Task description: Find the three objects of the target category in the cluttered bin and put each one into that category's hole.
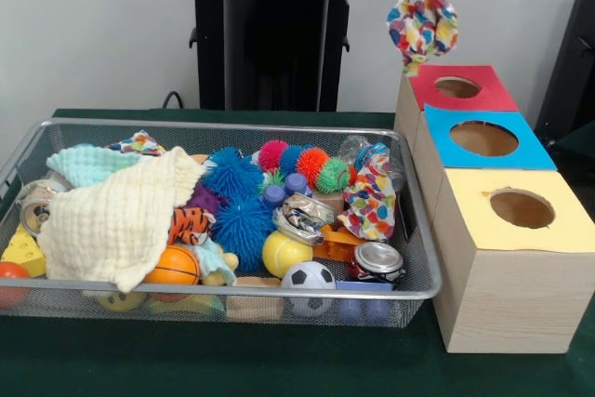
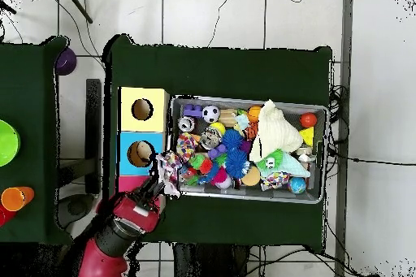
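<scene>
Pincer (image 2: 160, 183) clamps the patterned cloth (image 1: 420, 14), dangling it high above the bin's rim, beside the red-topped box (image 1: 462, 90); open air all round, blue hole (image 1: 483, 138) just beside.

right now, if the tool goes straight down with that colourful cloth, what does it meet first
Probably the bin's rim next to the boxes: the colourful cloth hangs from the tool roughly above it, though depth is hard to judge.

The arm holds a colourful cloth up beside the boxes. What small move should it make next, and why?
Probably move the cloth sideways over the red hole before lowering it. The front view shows it hanging from the gripper just above and slightly to the picture's left of that hole, so a small shift toward the hole's centre, then down, seems right before releasing.
</scene>
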Controlling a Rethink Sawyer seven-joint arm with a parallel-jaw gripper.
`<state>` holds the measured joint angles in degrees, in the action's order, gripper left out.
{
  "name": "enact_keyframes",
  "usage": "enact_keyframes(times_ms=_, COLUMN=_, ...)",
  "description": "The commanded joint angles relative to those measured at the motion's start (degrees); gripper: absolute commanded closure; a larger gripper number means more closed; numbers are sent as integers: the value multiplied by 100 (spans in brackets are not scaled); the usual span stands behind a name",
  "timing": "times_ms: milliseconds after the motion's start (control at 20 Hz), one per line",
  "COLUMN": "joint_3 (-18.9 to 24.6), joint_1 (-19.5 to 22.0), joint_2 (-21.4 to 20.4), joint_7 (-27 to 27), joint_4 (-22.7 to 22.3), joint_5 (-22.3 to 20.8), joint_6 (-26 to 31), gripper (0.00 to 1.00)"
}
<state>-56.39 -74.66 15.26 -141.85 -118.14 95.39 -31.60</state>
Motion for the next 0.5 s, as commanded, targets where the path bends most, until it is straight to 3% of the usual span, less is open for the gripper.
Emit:
enact_keyframes(times_ms=50, joint_3=983, joint_1=92, joint_2=50, joint_7=1966, joint_4=1186, joint_5=488, joint_6=-52, gripper=100)
enact_keyframes(times_ms=500, joint_3=1196, joint_1=137, joint_2=-146, joint_7=2029, joint_4=1216, joint_5=565, joint_6=-180, gripper=100)
